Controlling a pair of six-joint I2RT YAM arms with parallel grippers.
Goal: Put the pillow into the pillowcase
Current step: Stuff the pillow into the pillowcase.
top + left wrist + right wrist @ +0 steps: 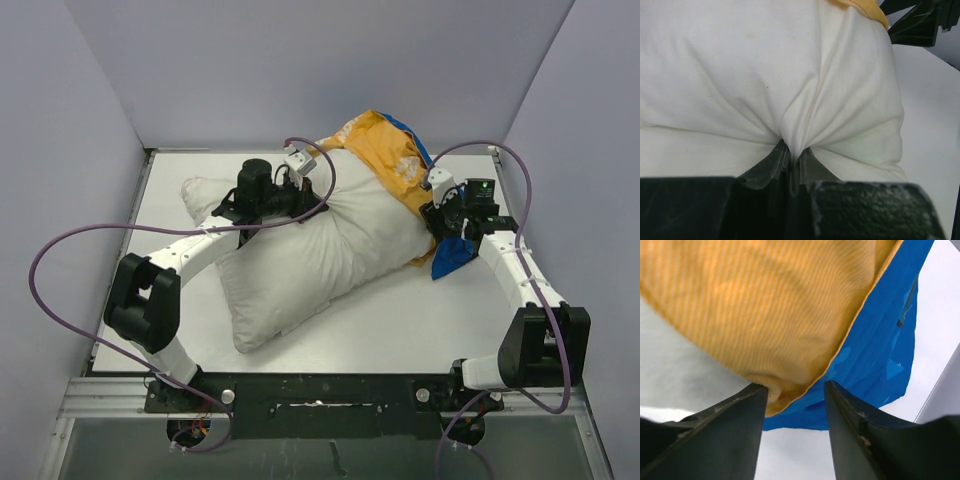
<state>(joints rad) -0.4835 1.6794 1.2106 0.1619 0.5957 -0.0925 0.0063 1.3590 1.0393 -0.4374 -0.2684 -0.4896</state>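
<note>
The pillow [300, 250] lay slantwise across the table [420, 320], plump and white, its near corner pointing toward the arm bases and its left corner poking out behind the left arm. Only the far right end of it was inside the pillowcase [385, 150]. The case sat bunched over that end with the mustard-yellow side up, and a strip of blue showed at the back edge. Most of the pillow was out in the open, bare on the table.

The left hand [792, 159] was clamped on the pillow, up on its far edge. In its wrist view the clear fingertips were pressed together with a fold of white cloth pinched between them, and creases fanned out from that spot. The yellow hem was visible just at the top of that view.

Over on the right, the right hand [795, 390] was at the mouth of the case, where yellow met blue. Its two dark fingers stood apart. The hem of the case drooped into the gap and touched one finger [747, 405], with daylight showing beside the other. I saw no grip there. A blue flap hung down below that hand onto the table, beside the pillow's right side.
</note>
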